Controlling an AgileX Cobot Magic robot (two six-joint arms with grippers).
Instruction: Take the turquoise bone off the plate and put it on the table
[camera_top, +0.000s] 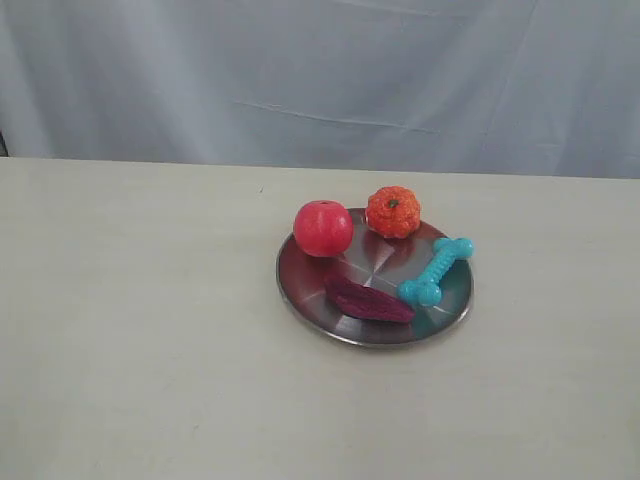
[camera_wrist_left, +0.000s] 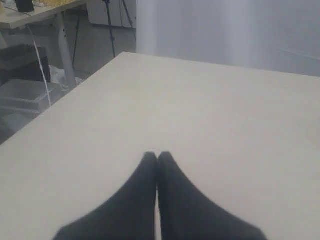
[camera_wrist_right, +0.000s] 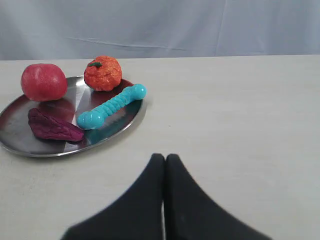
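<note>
Right up close, your right gripper has its black fingers pressed together with nothing between them, over bare table near the plate. Your left gripper is closed and empty too. The turquoise bone lies on the plate's right side, one knobbed end at the rim, just beside the dark purple piece, with the red apple and orange pumpkin behind.

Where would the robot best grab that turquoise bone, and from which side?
Probably the ribbed middle of the bone, from straight above, the right gripper closing across it. The shaft is thinner than the knobbed ends, and the purple piece crowds one end on the plate.
</note>
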